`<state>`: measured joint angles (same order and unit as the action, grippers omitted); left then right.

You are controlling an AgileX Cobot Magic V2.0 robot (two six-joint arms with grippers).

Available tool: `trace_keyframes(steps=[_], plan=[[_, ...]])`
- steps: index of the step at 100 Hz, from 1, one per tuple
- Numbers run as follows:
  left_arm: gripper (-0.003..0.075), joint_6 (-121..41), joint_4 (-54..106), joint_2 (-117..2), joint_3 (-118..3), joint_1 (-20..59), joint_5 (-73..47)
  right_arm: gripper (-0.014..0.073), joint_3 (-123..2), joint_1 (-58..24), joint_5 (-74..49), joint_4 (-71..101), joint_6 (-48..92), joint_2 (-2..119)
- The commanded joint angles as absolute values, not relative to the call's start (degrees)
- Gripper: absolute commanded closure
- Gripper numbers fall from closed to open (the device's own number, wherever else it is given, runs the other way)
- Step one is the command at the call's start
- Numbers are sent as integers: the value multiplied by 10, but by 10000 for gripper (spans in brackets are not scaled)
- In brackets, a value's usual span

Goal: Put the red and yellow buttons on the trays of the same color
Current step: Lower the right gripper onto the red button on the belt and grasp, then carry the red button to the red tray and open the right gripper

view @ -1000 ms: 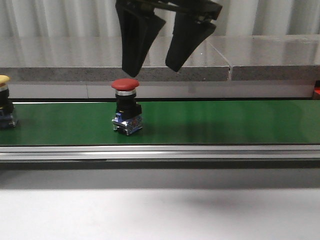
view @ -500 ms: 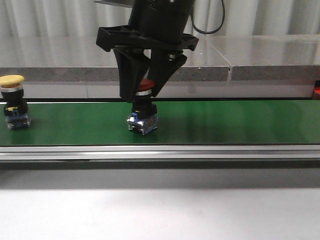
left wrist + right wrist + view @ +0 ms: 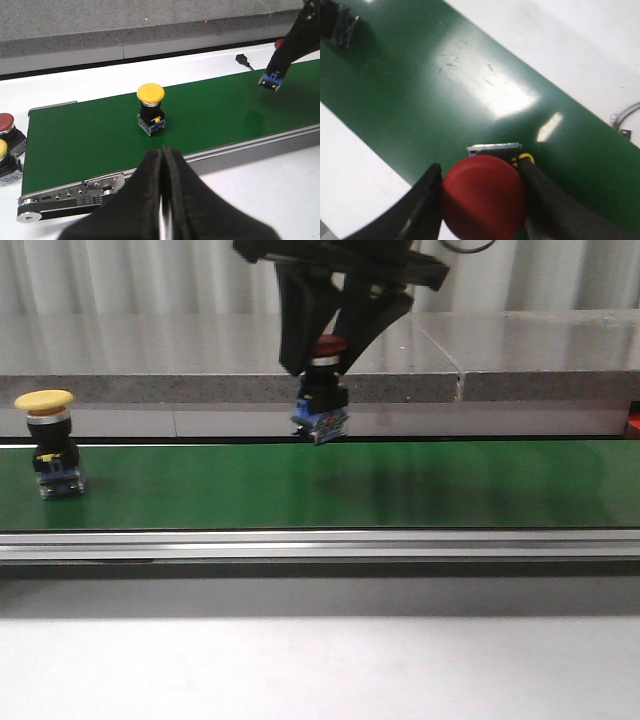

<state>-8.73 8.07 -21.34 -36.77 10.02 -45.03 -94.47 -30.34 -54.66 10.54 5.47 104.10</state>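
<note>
Above glossy green belt [image 3: 450, 485], right tool [image 3: 330, 350] pinching domed red button [image 3: 322, 390], left tool [image 3: 162, 200] pressed together

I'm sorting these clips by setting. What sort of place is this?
Probably a factory-style sorting bench: a green conveyor belt carries industrial push buttons, the yellow button riding it, the red button lifted in the right gripper.

I see a smooth green belt [image 3: 450, 485] with a soft sheen and glare patches, edged by a brushed metal rail [image 3: 320, 545]. The red button [image 3: 484, 196] has a matt plastic cap; the yellow button [image 3: 151, 93] looks like smooth plastic. My right gripper [image 3: 480, 200] has matt black plastic fingers. Speckled grey stone ledge [image 3: 150, 350], upper frame.
</note>
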Motion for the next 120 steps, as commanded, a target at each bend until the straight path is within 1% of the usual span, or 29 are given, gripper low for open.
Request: trace_keyframes(steps=[1,17,33,51,68,91,120], plan=[[741,-86,92,-217,-383,105,-412,464,-928,-272,-510,110,39,979],[741,-86,92,-217,-383,105,-412,464,-866,-194,-492,110,33,924],[741,-86,92,-217,-383,105,-412,464,-816,-85,-480,109,33,882],[741,-86,92,-217,-383,105,-412,464,-809,53,-481,101,33,874],[741,-86,92,-217,-383,105,-412,464,-809,143,-460,102,33,875],[741,-86,92,-217,-383,105,-412,464,-809,213,-449,102,33,905],[741,-86,92,-217,-383,105,-412,464,-809,249,-431,102,21,952]])
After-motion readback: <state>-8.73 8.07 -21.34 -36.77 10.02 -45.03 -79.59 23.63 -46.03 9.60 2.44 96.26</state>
